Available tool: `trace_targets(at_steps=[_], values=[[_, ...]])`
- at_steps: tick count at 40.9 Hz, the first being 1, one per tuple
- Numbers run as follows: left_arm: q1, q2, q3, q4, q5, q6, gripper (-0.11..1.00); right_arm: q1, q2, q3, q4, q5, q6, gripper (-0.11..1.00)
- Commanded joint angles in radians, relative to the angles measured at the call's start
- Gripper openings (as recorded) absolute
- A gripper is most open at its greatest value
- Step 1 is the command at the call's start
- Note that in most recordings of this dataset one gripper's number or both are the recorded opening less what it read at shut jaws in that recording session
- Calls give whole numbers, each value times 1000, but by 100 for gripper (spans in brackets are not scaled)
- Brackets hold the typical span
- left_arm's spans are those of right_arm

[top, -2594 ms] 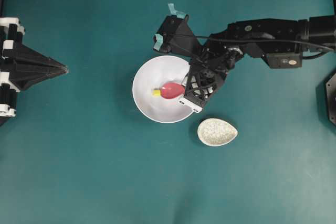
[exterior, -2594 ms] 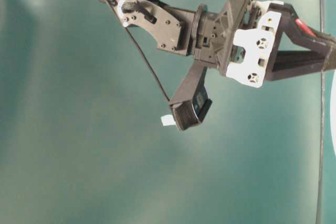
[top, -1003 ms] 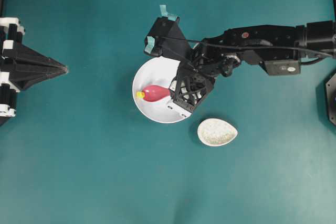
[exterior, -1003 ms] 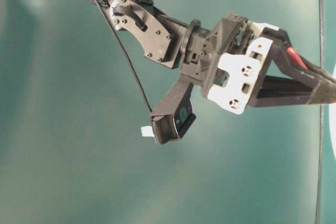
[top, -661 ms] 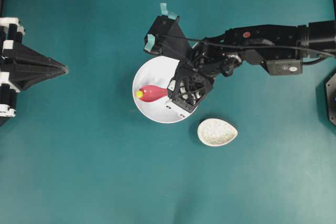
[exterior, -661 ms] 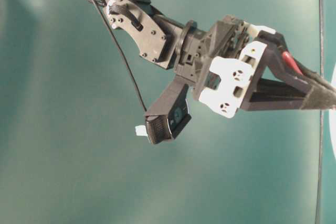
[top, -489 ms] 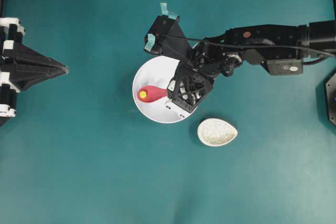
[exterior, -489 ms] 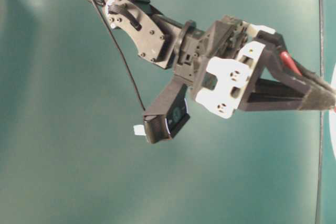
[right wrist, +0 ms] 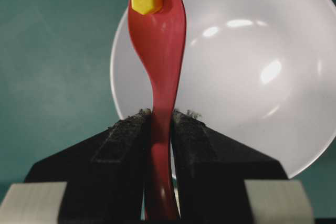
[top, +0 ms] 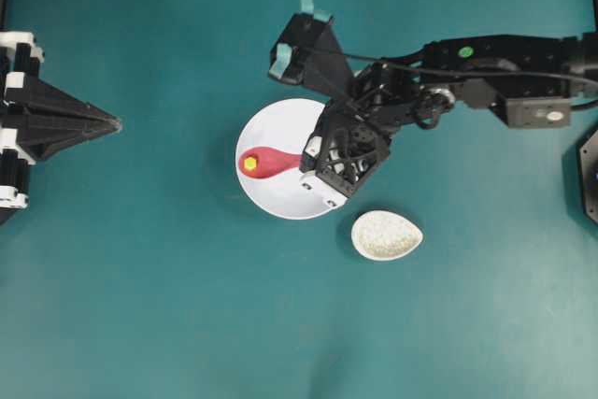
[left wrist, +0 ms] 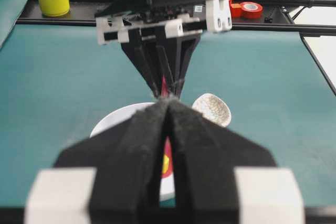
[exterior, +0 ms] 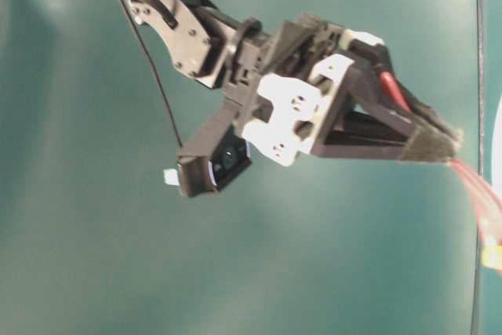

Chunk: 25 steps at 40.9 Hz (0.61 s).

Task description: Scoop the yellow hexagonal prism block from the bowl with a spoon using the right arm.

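Right wrist view shows my right gripper (right wrist: 160, 121) clamped on the handle of the spoon (right wrist: 159, 61), both pads pressed against its sides, with the yellow hexagonal prism block (right wrist: 146, 0) sitting near the tip of the spoon's head, over the far left rim of the bowl (right wrist: 252, 72). From overhead, the block (top: 249, 163) rides in the spoon (top: 266, 163) above the left part of the bowl (top: 280, 198).

I judge the block very light and hard; on the glossy, shallow-curved head it could slide or roll off at any tilt, so I want the head level and my wrist quiet. The spoon looks stiff and slick; my hold low on the handle, well back from the head, seems right, though a narrow handle may twist between the pads.

My left gripper (left wrist: 167, 116) rests well apart at the table's left edge, its pads drawn nearly together and holding nothing.

Count: one block, one spoon, one white bowl, one speckled dish (top: 386, 235) just beside the bowl, two arms.
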Motion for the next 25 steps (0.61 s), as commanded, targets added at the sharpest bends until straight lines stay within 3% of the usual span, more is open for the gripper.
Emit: trace_targets(at_steps=[1,25], values=[[0,3,-28,3,-5,-2,-1,3,-61,3,5,-21,3,20],[-2,0,-29,2,-6,-14,-1,3,-284,156,5,-218,8,12]])
